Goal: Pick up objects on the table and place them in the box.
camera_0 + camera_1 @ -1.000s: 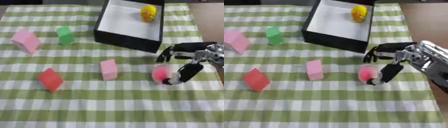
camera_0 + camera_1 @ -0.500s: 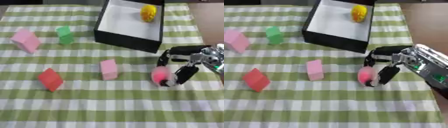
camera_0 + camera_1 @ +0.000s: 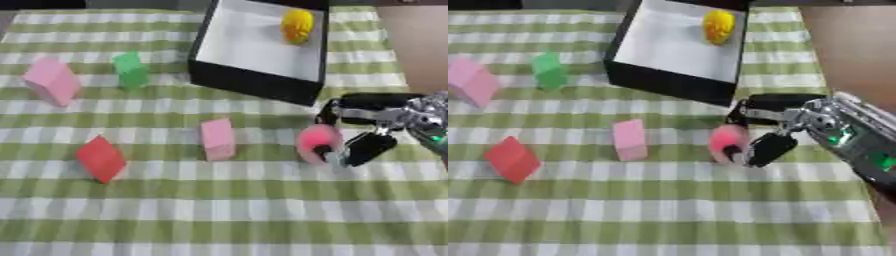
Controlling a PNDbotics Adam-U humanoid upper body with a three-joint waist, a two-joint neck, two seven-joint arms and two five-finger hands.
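- The worktop is covered by a green-and-white checked cloth [image 3: 219, 220].
- A black box [image 3: 260, 47] with a white inside is set at the far middle, and a yellow object [image 3: 297, 24] is seen lying in its far right corner.
- The right hand [image 3: 773, 131] is brought in from the right edge, just in front of the box's near right corner.
- A round pink object [image 3: 317, 143] is pinched between its curled fingers and thumb, low at the cloth; whether it is lifted cannot be told.
- A pink block [image 3: 217, 139] is placed just left of that object.
- A red block [image 3: 101, 159] is found near the left, tilted on an edge.
- A green block [image 3: 131, 70] and a larger pink block [image 3: 52, 81] are set at the far left, well apart from the box.
- The left hand is not shown in either view.
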